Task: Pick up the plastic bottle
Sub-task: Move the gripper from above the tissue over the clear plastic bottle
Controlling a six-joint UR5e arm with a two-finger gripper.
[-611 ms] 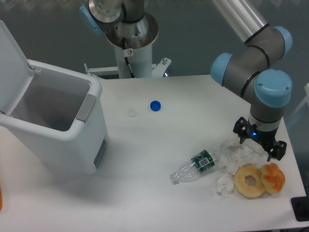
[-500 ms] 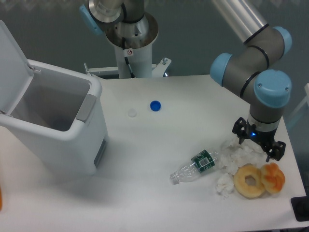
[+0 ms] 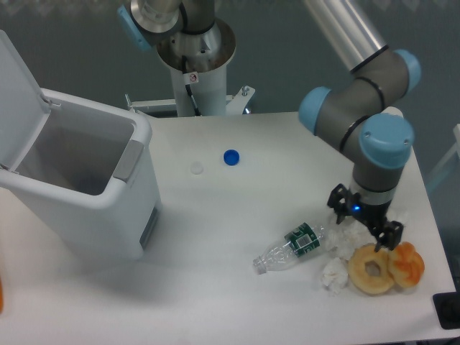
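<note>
1. Only one view here, a fixed camera looking down at the table (image 3: pixel 237 287). The bottle (image 3: pixel 293 246) lies on its side near the front edge, neck pointing left toward the bin (image 3: pixel 79 188), green label band about mid-body. Nothing is holding it.

2. Its fat end sits right up against a pile of tissue (image 3: pixel 351 236), with another wad (image 3: pixel 333 274) just in front. That crowding probably makes the label end the awkward side to grab from.

3. The gripper (image 3: pixel 364 221) hangs above the tissue, just right of the bottle, fingers spread and empty. It's apart from the bottle, so I'd call this the approach step, not a grasp yet.

4. A doughnut (image 3: pixel 371 269) lies under and in front of the gripper, with an orange pastry-looking thing (image 3: pixel 407 263) touching its right side. Coming straight down here would hit tissue or doughnut, so my guess is the arm needs to shift left first.

5. A blue cap (image 3: pixel 231 157) and a small white disc (image 3: pixel 197 168) sit well back, out of the way. The bin's lid is up.
</note>
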